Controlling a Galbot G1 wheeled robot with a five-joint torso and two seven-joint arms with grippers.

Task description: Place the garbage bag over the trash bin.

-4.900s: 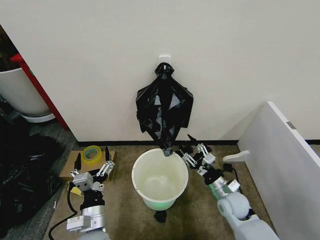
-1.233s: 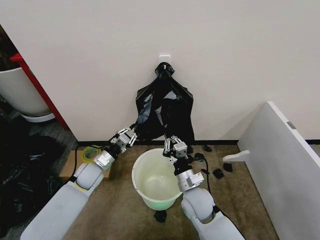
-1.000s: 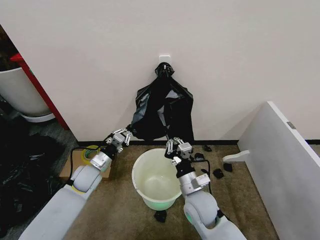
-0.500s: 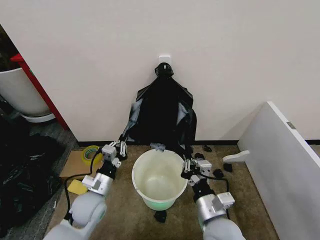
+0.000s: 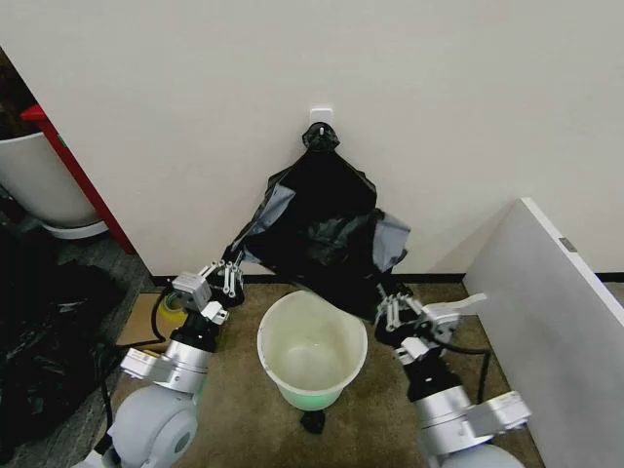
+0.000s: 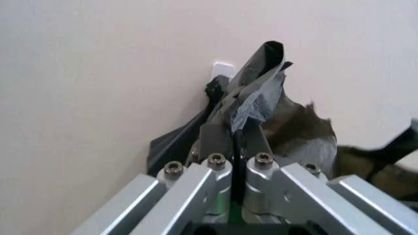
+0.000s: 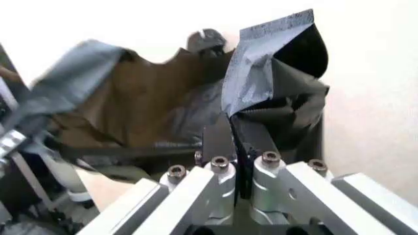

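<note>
The black garbage bag hangs from a white wall hook and is stretched wide into a triangle above the far rim of the trash bin. The bin is cream-white with a pale green base and stands upright on the carpet. My left gripper is shut on the bag's lower left corner, left of the bin. My right gripper is shut on the bag's lower right edge, right of the bin. In the left wrist view the gripper pinches a crumpled fold of the bag. In the right wrist view the gripper pinches the bag likewise.
A white panel leans at the right. A bigger white tub and black plastic lie at the left. A yellow tape roll sits on cardboard behind my left arm. A small black scrap lies before the bin.
Both grippers have risen, one to each side of the bin, holding the bag. The bag's lower edge has spread much wider.
</note>
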